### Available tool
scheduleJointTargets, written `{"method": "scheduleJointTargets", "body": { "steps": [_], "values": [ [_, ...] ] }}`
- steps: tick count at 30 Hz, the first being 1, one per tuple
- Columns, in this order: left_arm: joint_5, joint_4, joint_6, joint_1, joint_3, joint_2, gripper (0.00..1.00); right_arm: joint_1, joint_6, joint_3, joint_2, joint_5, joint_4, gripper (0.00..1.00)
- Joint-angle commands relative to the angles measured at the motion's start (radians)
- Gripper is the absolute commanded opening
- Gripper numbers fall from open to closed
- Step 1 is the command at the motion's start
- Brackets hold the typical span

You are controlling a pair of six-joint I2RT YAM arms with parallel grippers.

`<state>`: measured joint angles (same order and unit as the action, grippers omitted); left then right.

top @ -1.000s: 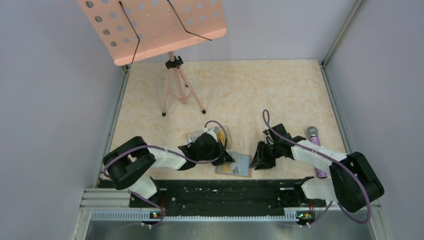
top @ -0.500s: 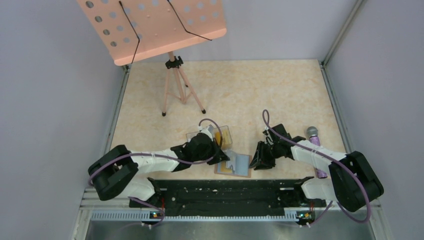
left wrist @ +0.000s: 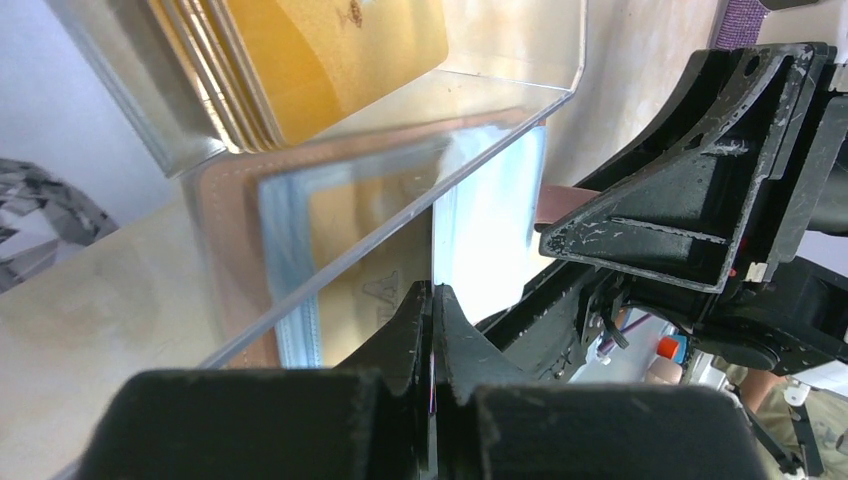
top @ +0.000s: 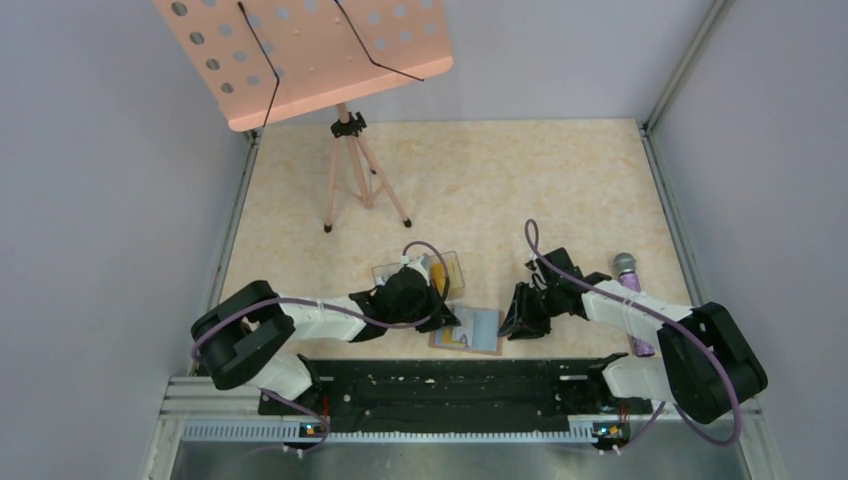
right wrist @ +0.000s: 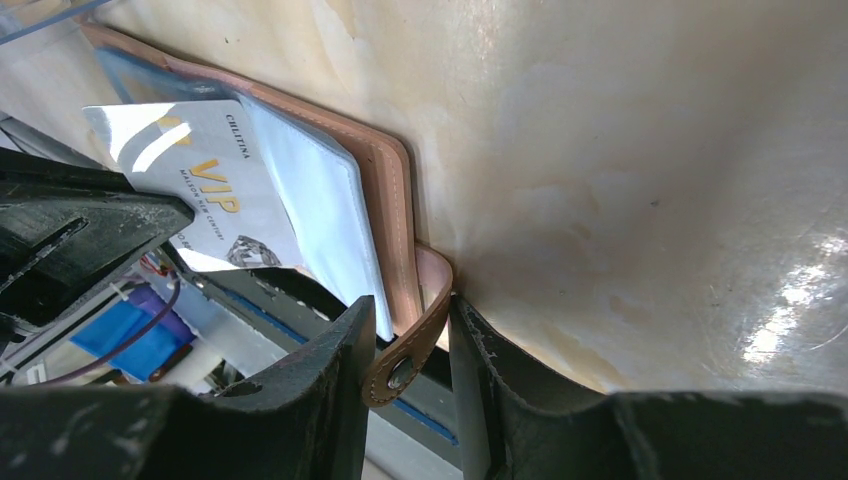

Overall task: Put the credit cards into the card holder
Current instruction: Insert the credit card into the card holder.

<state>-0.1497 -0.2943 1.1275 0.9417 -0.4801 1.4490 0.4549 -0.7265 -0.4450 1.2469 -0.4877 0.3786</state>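
Note:
The card holder (top: 487,330) lies open on the table near its front edge, brown outside (right wrist: 385,190) with pale bluish inner faces. My right gripper (top: 513,322) (right wrist: 408,350) is part open around its snap tab (right wrist: 412,345) at the right edge. My left gripper (top: 447,318) (left wrist: 433,295) is shut on a thin pale credit card (right wrist: 205,190) printed "VIP", held edge-on (left wrist: 433,262) over the holder's left half. More yellow-orange credit cards (left wrist: 320,50) stand in a clear plastic box (top: 437,270) just behind the left gripper.
A purple microphone (top: 633,300) lies to the right, beside the right arm. A pink music stand (top: 310,50) on a tripod (top: 352,175) stands at the back left. A black rail (top: 450,385) runs along the near edge, just in front of the holder.
The left arm's elbow swung out to the left and came partly back, with the held card staying over the holder. The right arm and the holder have not moved.

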Motion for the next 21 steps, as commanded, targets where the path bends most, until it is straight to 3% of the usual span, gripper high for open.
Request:
{"method": "scheduleJointTargets", "body": {
  "steps": [1, 21],
  "values": [
    [-0.037, -0.089, 0.006, 0.006, 0.004, 0.028, 0.00, -0.009, 0.010, 0.040, 0.020, 0.054, -0.010, 0.33],
    [-0.037, -0.157, 0.053, 0.013, 0.048, 0.081, 0.00, -0.008, -0.006, 0.063, 0.012, 0.031, -0.042, 0.33]
  ]
}}
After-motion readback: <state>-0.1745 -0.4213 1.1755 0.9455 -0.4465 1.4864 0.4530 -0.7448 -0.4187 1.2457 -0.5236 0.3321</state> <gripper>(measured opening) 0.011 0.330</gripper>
